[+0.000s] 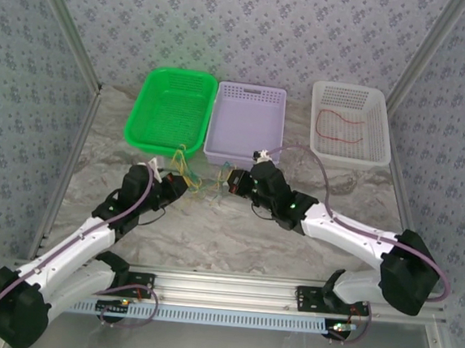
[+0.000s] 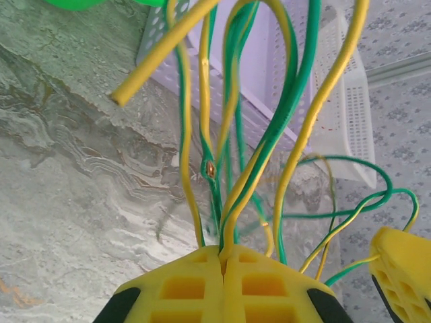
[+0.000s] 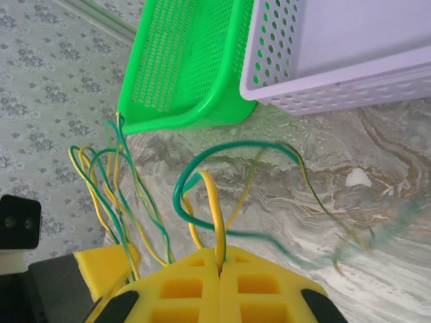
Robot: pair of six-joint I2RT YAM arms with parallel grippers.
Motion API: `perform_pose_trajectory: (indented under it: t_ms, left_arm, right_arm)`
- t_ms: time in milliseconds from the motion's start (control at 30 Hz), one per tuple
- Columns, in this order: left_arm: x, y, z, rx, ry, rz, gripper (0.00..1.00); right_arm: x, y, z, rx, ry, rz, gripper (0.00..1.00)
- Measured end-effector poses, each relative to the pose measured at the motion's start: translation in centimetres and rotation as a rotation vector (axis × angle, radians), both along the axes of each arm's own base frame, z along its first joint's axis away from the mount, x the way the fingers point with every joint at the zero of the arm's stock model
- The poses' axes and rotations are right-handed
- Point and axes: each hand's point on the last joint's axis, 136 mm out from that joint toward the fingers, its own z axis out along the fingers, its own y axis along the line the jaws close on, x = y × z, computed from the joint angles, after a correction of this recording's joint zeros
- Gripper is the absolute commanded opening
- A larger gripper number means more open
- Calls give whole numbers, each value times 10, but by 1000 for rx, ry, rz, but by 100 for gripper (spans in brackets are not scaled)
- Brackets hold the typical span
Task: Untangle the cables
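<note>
Between the two arms, just in front of the baskets, we note a bunch of thin yellow and green wires (image 1: 186, 166) held up off the marbled grey tabletop (image 1: 236, 231).

Left gripper (image 2: 222, 259): jaws clenched on several yellow and green strands that fan upward from the seam.

Right gripper (image 3: 220, 259): likewise clamped, on a yellow strand and what looks like one green loop; the far ends blur, so we cannot count them.

Done, by our reckoning: one thin red wire (image 1: 338, 126) lies alone in the white perforated plastic basket (image 1: 383, 130). We make out no wire inside the green mesh plastic basket (image 1: 180, 73) or the lavender perforated plastic basket (image 1: 252, 88).

Left to do: the yellow-green bunch, crossed and looped, needs parting. Early stage, we judge.

We find no brand, label or legible writing.
</note>
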Motion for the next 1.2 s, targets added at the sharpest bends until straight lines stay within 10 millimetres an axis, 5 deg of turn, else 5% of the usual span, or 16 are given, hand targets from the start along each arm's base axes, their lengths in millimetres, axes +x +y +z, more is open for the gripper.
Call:
perform_pose_trajectory:
  t_ms: [167, 367, 500, 600, 800, 967, 1200]
  left_arm:
    - [0, -1, -6, -5, 19, -2, 0]
    - [-3, 4, -44, 47, 117, 12, 0]
    - [-5, 7, -59, 71, 154, 14, 0]
    - [-1, 17, -62, 97, 155, 56, 0]
    - [1, 28, -53, 110, 118, 93, 0]
    - [2, 32, -44, 114, 94, 97, 0]
    - [7, 28, -21, 95, 52, 81, 0]
  right_arm:
    - [1, 0, -12, -60, 23, 7, 0]
    - [3, 7, -73, -164, 135, 26, 2]
    - [1, 7, -101, -215, 193, 41, 28]
    - [4, -13, -107, -264, 197, -12, 41]
    - [0, -43, -99, -304, 178, -81, 46]
    - [-14, -35, -106, -270, 193, -73, 54]
    - [-25, -14, -150, -202, 298, -50, 57]
